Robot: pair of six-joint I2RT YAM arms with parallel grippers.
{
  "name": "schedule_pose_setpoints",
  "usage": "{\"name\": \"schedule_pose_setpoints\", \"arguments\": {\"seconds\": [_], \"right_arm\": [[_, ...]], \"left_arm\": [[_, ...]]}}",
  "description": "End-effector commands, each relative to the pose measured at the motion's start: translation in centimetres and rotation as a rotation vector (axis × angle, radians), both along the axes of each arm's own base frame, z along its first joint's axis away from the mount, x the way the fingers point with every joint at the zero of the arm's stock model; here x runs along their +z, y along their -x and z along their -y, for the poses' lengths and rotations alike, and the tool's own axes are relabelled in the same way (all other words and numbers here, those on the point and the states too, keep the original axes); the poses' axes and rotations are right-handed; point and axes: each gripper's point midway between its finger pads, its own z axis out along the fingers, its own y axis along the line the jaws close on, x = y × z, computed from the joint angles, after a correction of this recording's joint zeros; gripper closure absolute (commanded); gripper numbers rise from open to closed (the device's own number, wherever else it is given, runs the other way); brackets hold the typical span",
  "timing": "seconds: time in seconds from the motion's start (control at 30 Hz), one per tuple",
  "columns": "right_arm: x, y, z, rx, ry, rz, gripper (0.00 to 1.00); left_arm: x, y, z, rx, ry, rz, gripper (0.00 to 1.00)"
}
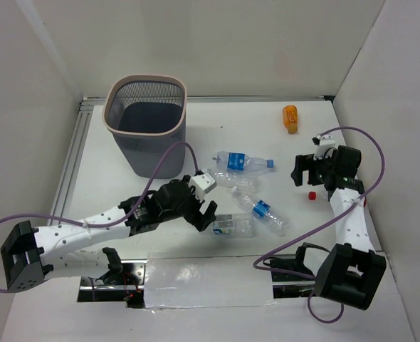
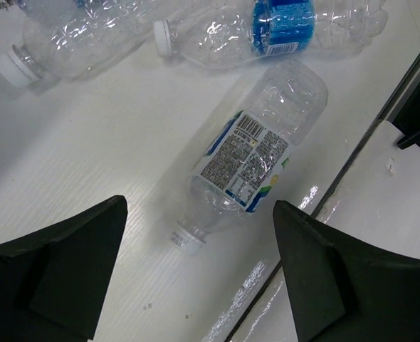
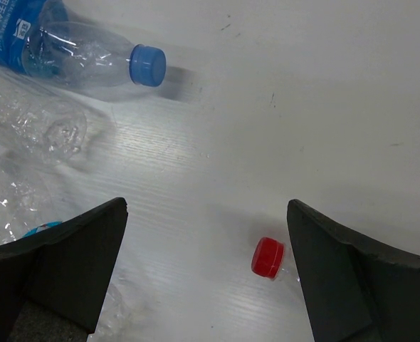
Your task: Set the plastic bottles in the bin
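At the far left of the white table (image 1: 267, 114): a dark grey wire-mesh bin (image 1: 158, 153) with a pale pinkish rim and a rounded-square mouth stands upright.
Middle of the table: several small clear plastic bottles lie on their sides, close together and well apart from the bin.
Farthest bottle: a crumpled clear blue-capped bottle (image 1: 242, 162) with a blue label, its cap pointing right.
Next bottle: a plain clear white-capped bottle (image 2: 75, 43), just beside its neighbours.
Third bottle: a clear bright-blue-label bottle (image 1: 262, 209) lying on a slant, also with a white cap.
Nearest bottle: a clear white-label bottle (image 2: 249, 160) printed with small text and a barcode, its white neck pointing left along the near edge of the table.
Left gripper (image 2: 196, 278): black fingers spread wide and holding nothing. It hangs above the white-label bottle, which lies between them in the wrist view.
Right gripper (image 3: 206, 274): black fingers spread wide, empty, over bare table just right of the bottles.
Red cap (image 3: 268, 256): small and round, on the table between the right fingers, nearer the right one. Whether a bottle is attached cannot be told.
Far right of the table: a small orange object (image 1: 290, 118), well apart from everything else.
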Motion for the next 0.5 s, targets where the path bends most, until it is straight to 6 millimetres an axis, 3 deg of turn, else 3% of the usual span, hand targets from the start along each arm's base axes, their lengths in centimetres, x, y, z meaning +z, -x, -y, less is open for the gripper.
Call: {"name": "schedule_pose_setpoints", "arguments": {"seconds": [0.0,0.23,0.37,0.4,0.43,0.47], "right_arm": [[0.6,-0.2,0.4,0.003,0.024,0.009,0.00],[0.6,-0.4,0.9,-0.030,0.029,0.009,0.00],[0.6,-0.3,1.1,-0.032,0.043,0.008,0.00],[0.6,-0.4,0.9,-0.024,0.036,0.011,0.05],[0.9,-0.3,0.7,-0.015,0.031,0.022,0.21],[0.8,-0.2,0.7,-0.008,0.038,0.014,0.47]], "left_arm": [[3.4,-0.9,1.8,0.020,0.100,0.064,0.00],[2.4,-1.2,2.5,0.029,0.096,0.044,0.00],[3.0,-1.9,3.6,0.046,0.100,0.032,0.00],[2.9,-2.0,3.7,0.046,0.090,0.027,0.00],[2.6,-2.2,3.6,0.065,0.080,0.020,0.00],[2.3,-2.4,4.0,0.065,0.069,0.014,0.00]]}}
